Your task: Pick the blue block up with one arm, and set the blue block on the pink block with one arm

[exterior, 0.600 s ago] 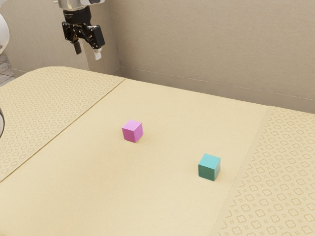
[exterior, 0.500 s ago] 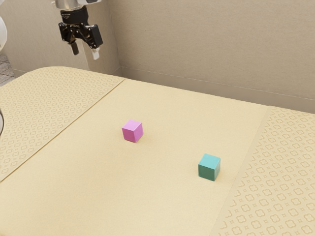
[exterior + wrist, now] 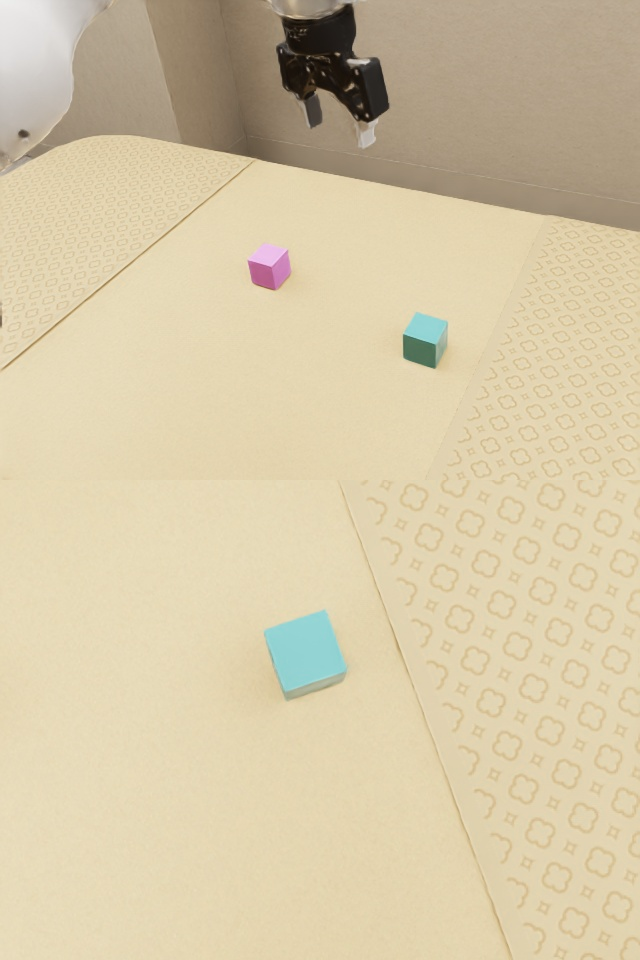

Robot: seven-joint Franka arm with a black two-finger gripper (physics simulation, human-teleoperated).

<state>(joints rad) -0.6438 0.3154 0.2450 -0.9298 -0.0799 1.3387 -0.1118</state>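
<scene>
The end effector (image 3: 340, 128) hangs high above the far side of the desk (image 3: 300, 400). Its two black fingers are spread apart with nothing between them, so it is empty and ready to take a grasp. The blue block (image 3: 425, 339) sits flat on the plain centre panel of the desk, close to the seam where the patterned strip (image 3: 570, 340) begins, and nothing touches it. In the wrist view the blue block (image 3: 305, 654) lies well below the hand, its top face showing almost squarely beside the same seam. This suggests the camera looks nearly straight down on it and the hand is lining up overhead before any descent. The pink block (image 3: 269, 266) rests well apart from the blue one, toward the exterior view's left, with its top bare. I judge the pick not yet begun: the height gives clearance over both blocks.
</scene>
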